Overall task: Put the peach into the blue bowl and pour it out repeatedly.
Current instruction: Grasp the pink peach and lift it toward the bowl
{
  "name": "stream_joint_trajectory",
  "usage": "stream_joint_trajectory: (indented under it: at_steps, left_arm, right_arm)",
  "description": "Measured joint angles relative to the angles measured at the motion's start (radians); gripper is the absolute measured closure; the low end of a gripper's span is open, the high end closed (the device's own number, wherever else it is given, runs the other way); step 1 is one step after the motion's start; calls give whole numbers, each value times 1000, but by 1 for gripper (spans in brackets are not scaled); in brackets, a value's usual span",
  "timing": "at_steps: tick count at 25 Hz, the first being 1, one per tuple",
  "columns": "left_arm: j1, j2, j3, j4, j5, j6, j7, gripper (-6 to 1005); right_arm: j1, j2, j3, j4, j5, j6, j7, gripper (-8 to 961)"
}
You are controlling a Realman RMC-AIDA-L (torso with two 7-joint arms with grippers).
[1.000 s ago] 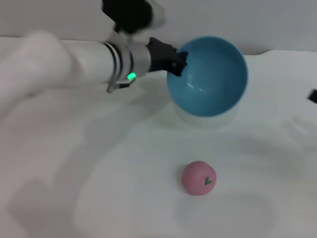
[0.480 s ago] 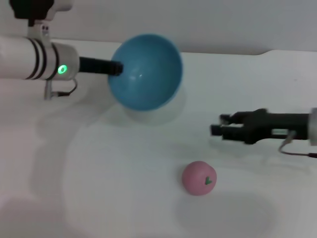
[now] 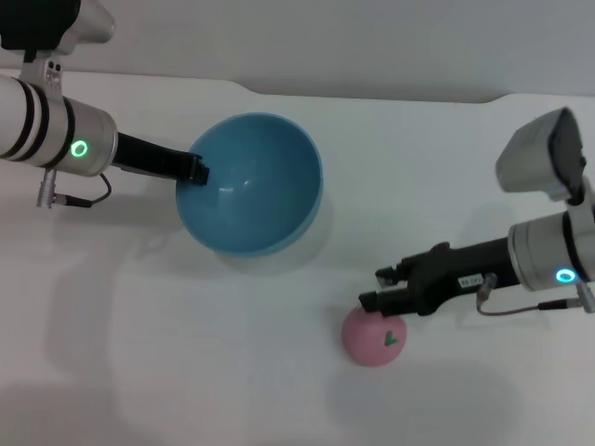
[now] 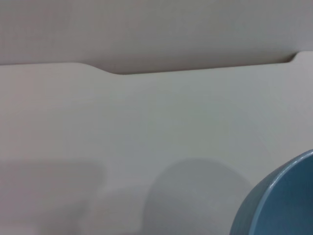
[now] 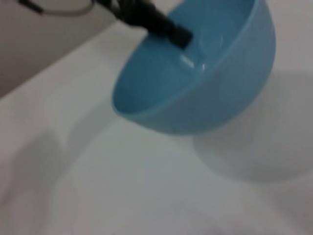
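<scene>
The left gripper [image 3: 193,170] reached in from the robot's left and was clamped on the near-left rim of the blue bowl [image 3: 251,181], one black finger lying over the rim inside the bowl. The bowl was held tilted, its opening turned upward and toward the camera, with a soft shadow on the white table [image 3: 279,372] beneath it (the right wrist view showed the bowl [image 5: 205,83] raised above that shadow, its inside glossy and bare). The left wrist view caught only a curved edge of the bowl [image 4: 281,200] against the table and the grey wall [image 4: 146,29] behind.

The peach [image 3: 373,335] lay on the table in front of the bowl and well apart from it, toward the robot's right, its green leaf mark facing the camera. The right gripper [image 3: 372,289] came in from the robot's right, its two black fingers spread apart and holding nothing, the tips just above and behind the peach; contact between fingertips and fruit could not be determined.
</scene>
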Motion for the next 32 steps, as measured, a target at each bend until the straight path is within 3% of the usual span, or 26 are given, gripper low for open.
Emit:
stream_joint_trajectory:
  at_steps: [11, 22, 26, 32]
  left_arm:
    - [-14, -5, 4, 7, 2, 15, -2, 1000]
    - [-21, -7, 8, 4, -4, 19, -11, 1000]
    - [-28, -7, 10, 4, 0, 22, -17, 1000]
    - [-34, -7, 40, 1, -1, 20, -17, 1001]
  right_arm:
    - [1, 4, -131, 24, -1, 20, 61, 475]
    - [-13, 3, -161, 26, 10, 79, 57, 489]
    - [-72, -2, -125, -58, 36, 50, 56, 494]
    - [-186, -14, 31, -175, 38, 24, 55, 765]
